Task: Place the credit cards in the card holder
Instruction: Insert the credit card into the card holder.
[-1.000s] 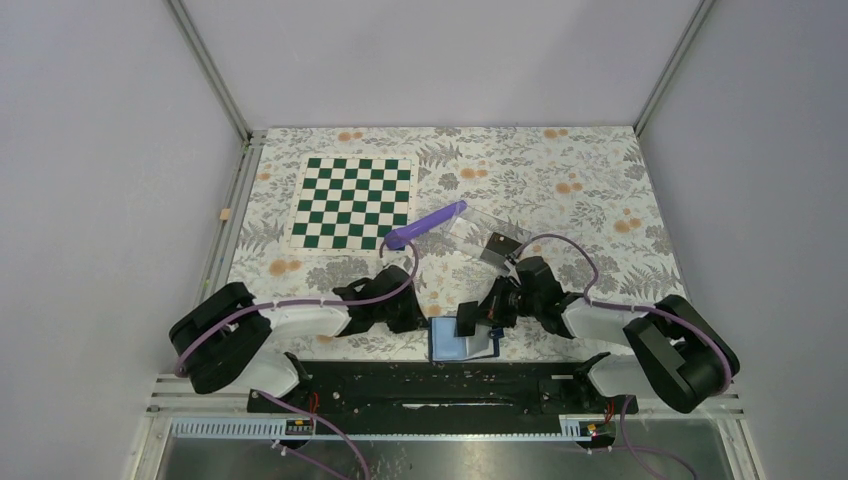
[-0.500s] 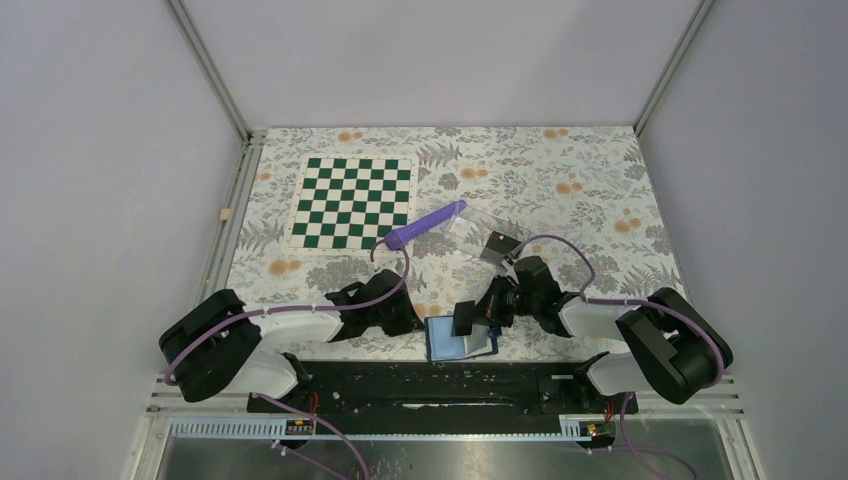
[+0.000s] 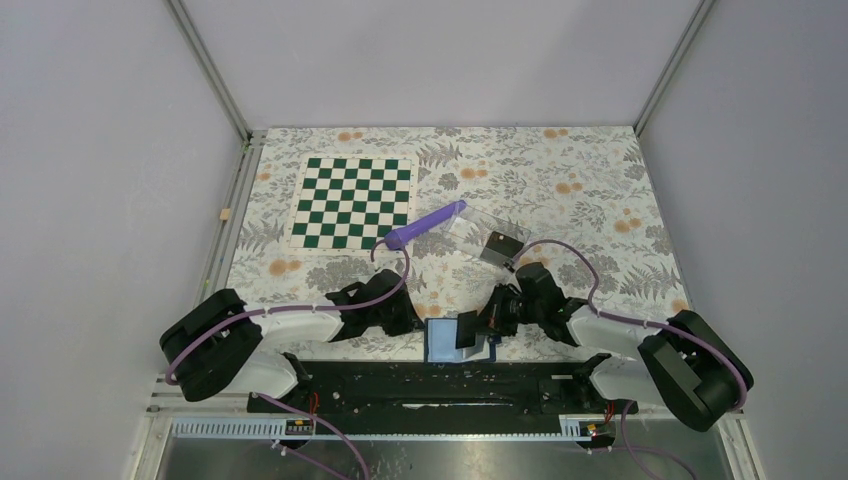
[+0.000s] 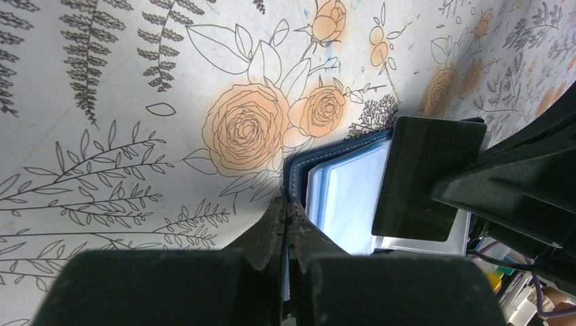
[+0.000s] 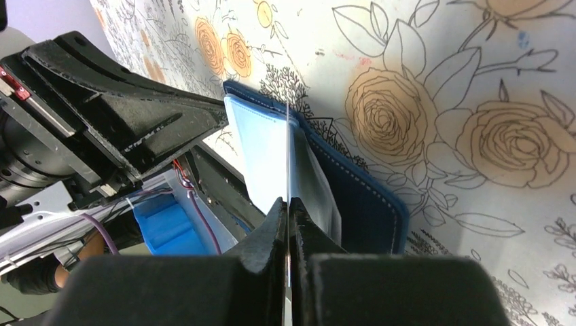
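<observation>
At the near edge of the floral table [image 3: 600, 180], the right gripper [image 5: 288, 204] pinches a black rectangular credit card [image 4: 424, 176] over the open navy-blue folding card holder [image 3: 443, 342], with the clenched left gripper [image 4: 285, 204] at its rim; insertion appears in hand, pending pocket alignment.

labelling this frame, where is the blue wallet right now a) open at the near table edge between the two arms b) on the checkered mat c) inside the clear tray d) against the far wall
a: the wallet lies open at the near edge of the table, between the left gripper and the right gripper, which pinches a dark card over it.
</observation>
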Available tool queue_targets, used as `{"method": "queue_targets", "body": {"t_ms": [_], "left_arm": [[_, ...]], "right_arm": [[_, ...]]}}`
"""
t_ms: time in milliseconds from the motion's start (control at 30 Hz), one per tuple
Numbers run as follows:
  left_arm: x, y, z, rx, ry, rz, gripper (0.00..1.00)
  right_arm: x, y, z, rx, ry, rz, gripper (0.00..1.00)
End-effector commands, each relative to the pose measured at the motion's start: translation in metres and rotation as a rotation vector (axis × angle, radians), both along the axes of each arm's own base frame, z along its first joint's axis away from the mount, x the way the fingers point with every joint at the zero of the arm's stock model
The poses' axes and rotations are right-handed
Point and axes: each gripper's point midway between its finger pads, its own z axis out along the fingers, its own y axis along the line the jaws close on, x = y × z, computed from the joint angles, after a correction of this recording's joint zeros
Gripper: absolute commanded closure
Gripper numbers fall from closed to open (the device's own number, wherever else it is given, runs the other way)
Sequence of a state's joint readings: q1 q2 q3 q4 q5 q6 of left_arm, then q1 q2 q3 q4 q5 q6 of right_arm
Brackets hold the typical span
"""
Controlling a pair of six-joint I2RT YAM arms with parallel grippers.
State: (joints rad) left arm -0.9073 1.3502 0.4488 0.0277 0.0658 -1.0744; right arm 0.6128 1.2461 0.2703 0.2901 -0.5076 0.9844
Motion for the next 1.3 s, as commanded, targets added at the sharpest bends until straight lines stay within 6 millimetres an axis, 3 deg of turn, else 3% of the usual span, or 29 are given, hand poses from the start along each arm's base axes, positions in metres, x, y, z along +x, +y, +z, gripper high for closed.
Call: {"method": "queue_targets", "body": {"t_ms": [0,633,1200,1233,1267], "left_arm": [[-0.014,0.031,-0.032,0.146,0.051,-0.005,1.0],[-0.015,0.026,-0.035,0.14,0.062,-0.021,1.0],[-0.013,0.056,-0.025,0.165,0.014,0.061,1.0],[-0.013,0.055,-0.023,0.152,0.007,0.05,0.92],[-0.013,0.054,-0.021,0.147,0.002,0.036,0.77]], "right_arm": [[-0.008,-0.007,-0.005,-0.048,-0.001,0.01,1.0],[-0.011,0.008,-0.009,-0.033,-0.004,0.053,1.0],[0.026,0.03,-0.002,-0.056,-0.132,0.104,1.0],[0.028,0.03,-0.002,-0.062,-0.135,0.105,1.0],[0.031,0.031,-0.001,-0.065,-0.141,0.105,1.0]]}}
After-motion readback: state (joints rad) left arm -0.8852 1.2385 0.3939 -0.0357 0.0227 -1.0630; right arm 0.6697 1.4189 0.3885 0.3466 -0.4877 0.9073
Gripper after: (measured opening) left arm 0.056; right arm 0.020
